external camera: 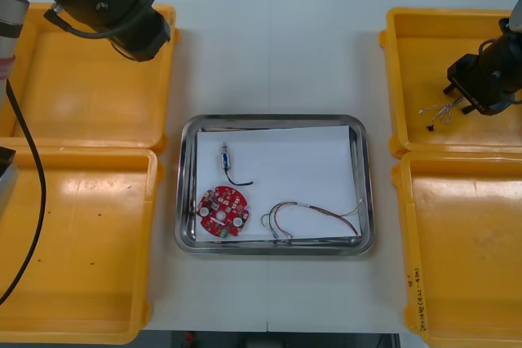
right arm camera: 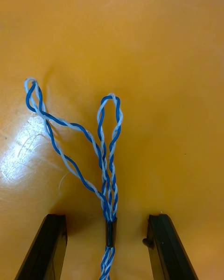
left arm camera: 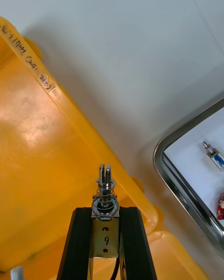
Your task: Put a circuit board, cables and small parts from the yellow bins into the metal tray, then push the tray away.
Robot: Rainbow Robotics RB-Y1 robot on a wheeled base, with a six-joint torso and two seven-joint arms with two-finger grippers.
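Cable (right arm camera: pixel 108 193) lies centred inside the spread right tool (right arm camera: pixel 107 219); close on its black sleeve (right arm camera: pixel 110 231), seemingly within reach. Left tool (left arm camera: pixel 106 214) pinches a small metal part (left arm camera: pixel 105 186).

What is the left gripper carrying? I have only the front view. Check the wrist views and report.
Observer: The left gripper has its jaws shut on a small metal part, held over the left yellow bin near its rim.
Operator: Now report the right one.
Observer: The right gripper has its jaws open, one on each side of the twisted blue and white cable.
Operator: Tell me whether that cable is lifted.
Observer: No. Its loops lie flat on the floor of the right yellow bin, and the jaws are not touching it.
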